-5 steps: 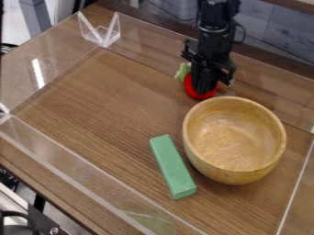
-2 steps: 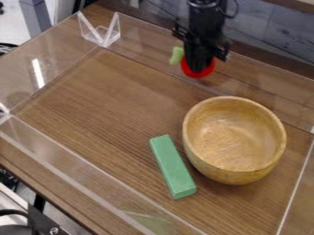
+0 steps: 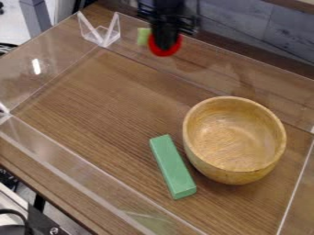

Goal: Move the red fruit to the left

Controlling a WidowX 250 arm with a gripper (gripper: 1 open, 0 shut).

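no readable text or labels

Robot test bench, lab-like, wooden tabletop (image 3: 98, 101) fenced by clear acrylic walls (image 3: 73, 170) (toy props only)

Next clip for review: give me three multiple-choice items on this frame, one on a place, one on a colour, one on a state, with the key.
1. Where is the red fruit?
A. in the wooden bowl
B. on the green block
C. in the pincer, at the table's far edge

2. What colour is the flat block beside the wooden bowl?
A. green
B. blue
C. yellow

3. How is the pincer?
A. open above the bowl
B. shut on the red fruit
C. out of view

Key: 1 C, the fruit sits between the jaws, up off the wood. 2 A, the block is plainly green. 3 B, the jaws flank the fruit.
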